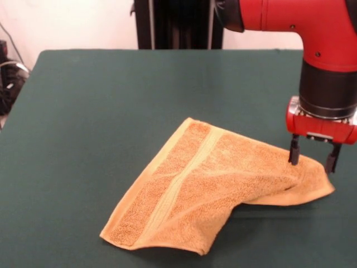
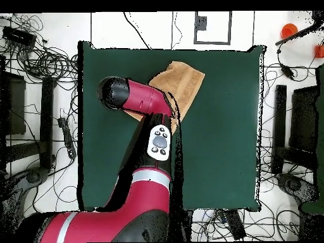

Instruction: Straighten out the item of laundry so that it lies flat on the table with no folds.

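**Claw at the towel's raised corner, cloth still folded**

Start at the claw (image 1: 312, 156): you have it down at the right-hand corner of the towel (image 1: 206, 192) in the front view, its two dark fingers (image 1: 294, 151) spread apart with the lifted ridge of cloth between them. The left finger looks to be touching the pile; whether the right one touches you cannot tell, and nothing is pinched yet, so count the claw as released.

From there the towel runs away to the left and toward the camera, lying on the table (image 1: 111, 100) in the near right part of the front view. In the overhead view it sits by the table's far edge, partly hidden under the red arm (image 2: 142, 101). It is not flat: one part is doubled under along the right side, and the cloth humps up near the claw.

Expect it to handle as light, soft and limp terry. It will drape and drag rather than slide stiffly, and the felt-like table top will probably grip it, so a pull may stretch out one layer while the lower one stays put. Your best hold is likely the corner or hem beside the claw, taking the top layer only.

Count: one towel, one pale band showing on it, one table, one arm, one claw.
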